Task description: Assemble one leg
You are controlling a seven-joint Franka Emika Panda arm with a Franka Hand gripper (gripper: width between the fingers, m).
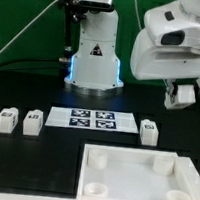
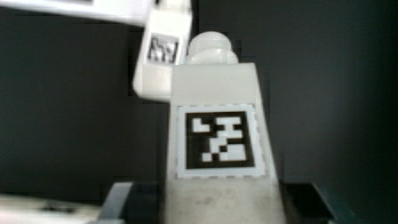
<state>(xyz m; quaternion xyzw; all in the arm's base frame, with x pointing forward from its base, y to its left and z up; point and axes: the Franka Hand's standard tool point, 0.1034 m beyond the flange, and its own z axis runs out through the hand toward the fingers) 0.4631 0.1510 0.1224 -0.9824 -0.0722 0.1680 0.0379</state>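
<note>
A large white tray [image 1: 132, 152] with round corner sockets [image 1: 161, 165] lies flat on the black table [image 1: 10, 168], nearest the exterior camera. Behind it lies the marker board [image 1: 94, 119]. A first spare post [image 1: 4, 119] and a second spare post [image 1: 31, 121] lie toward the exterior view's left. A third spare post [image 1: 150, 131] lies just beside the board's other end.

The gripper [image 1: 179, 95] hangs above the table at the exterior view's right, clear of the tray. In the wrist view, the leg [image 2: 217, 120] fills the picture. It is pinched from both sides near its base by the dark fingers [image 2: 121, 200]. Its square tag faces the camera and its rounded peg [image 2: 210, 45] points away from the wrist.

The step in hand appears to be carrying the leg to a socket. To do it well, the arm should keep the leg square in the grip and centre the peg directly over one socket. It should then lower straight down without tilting. The grip should loosen only once the peg is seated, and the path should stay clear of the third spare post nearby.
</note>
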